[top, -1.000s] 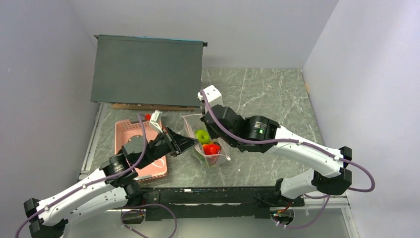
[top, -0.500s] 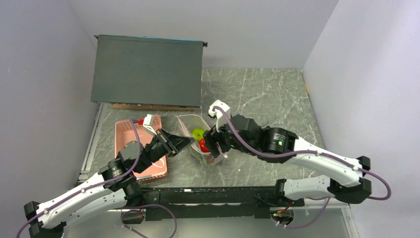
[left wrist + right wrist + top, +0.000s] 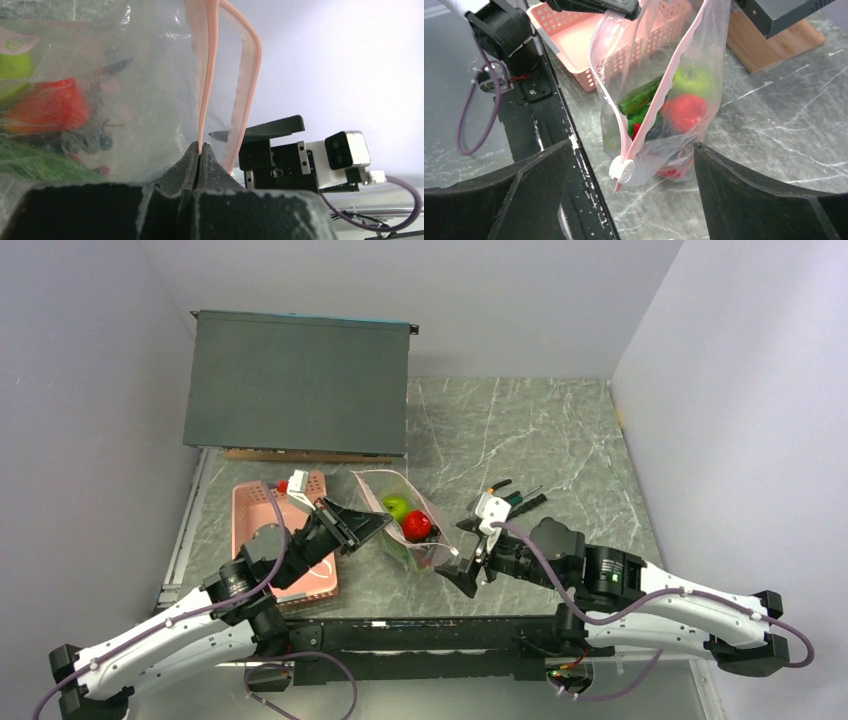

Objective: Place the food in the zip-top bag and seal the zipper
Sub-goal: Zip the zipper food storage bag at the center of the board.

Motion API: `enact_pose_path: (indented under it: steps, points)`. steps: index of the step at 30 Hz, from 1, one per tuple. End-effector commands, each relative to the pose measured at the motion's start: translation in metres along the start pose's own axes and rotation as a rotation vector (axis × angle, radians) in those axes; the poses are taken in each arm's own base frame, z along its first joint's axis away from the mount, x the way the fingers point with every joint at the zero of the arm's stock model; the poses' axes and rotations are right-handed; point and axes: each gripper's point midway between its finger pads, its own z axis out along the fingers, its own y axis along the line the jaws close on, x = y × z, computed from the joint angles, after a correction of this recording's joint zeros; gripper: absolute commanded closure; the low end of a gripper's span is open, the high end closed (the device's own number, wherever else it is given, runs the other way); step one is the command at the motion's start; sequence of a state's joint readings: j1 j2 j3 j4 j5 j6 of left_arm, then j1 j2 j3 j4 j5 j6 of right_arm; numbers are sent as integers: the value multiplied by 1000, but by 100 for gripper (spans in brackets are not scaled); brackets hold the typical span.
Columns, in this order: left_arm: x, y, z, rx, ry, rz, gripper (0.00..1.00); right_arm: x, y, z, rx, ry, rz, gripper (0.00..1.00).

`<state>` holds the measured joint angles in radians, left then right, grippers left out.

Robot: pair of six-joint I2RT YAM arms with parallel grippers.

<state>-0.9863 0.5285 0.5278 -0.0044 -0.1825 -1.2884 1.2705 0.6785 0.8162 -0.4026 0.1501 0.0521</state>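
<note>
Marble table [image 3: 560,430] bears zip-top bag [image 3: 383,490], left pincer [image 3: 388,523] gripping, right pincer [image 3: 460,556] beside

Site: robot lab test cell. I note plain white enclosure walls [image 3: 520,300], a grey marbled tabletop [image 3: 560,440], left arm [image 3: 170,625] and right arm [image 3: 690,595] mounted on a black rail [image 3: 420,635].

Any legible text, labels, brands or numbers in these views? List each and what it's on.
No text can be read in any view.
The zip-top bag carries a printed mark: too blurred to read.
</note>
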Motion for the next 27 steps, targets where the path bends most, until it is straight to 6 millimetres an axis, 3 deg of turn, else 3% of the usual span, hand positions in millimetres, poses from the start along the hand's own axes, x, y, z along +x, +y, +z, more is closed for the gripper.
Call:
enact_pose_path:
  steps: [1, 4, 8, 15, 17, 20, 22, 27]
  points:
    - [-16, -18, -3, 41, -71, -79, 100, -20, -11, 11, 68, -91, -79, 13]
    - [-21, -16, -6, 12, -91, -100, 100, -9, -20, 19, 124, -31, -111, 24]
    - [-23, -15, -6, -30, -95, -115, 100, -11, -21, 25, 134, -37, -124, 37]
    - [-33, -19, -17, -71, -116, -99, 98, -24, -35, 32, 224, -12, -163, 86]
    - [-40, -27, -30, -64, -121, -2, 81, -28, -32, 33, 203, -11, -179, 91]
    - [-49, -40, -55, -72, -100, 205, 40, -34, -25, 33, 156, -11, -199, 100]
    - [-51, -56, -68, -28, -57, 396, 24, -37, -19, 32, 121, -10, -213, 100]
    - [-34, -89, -73, 112, 115, 788, 14, -45, -11, 30, 86, -30, -163, 100]
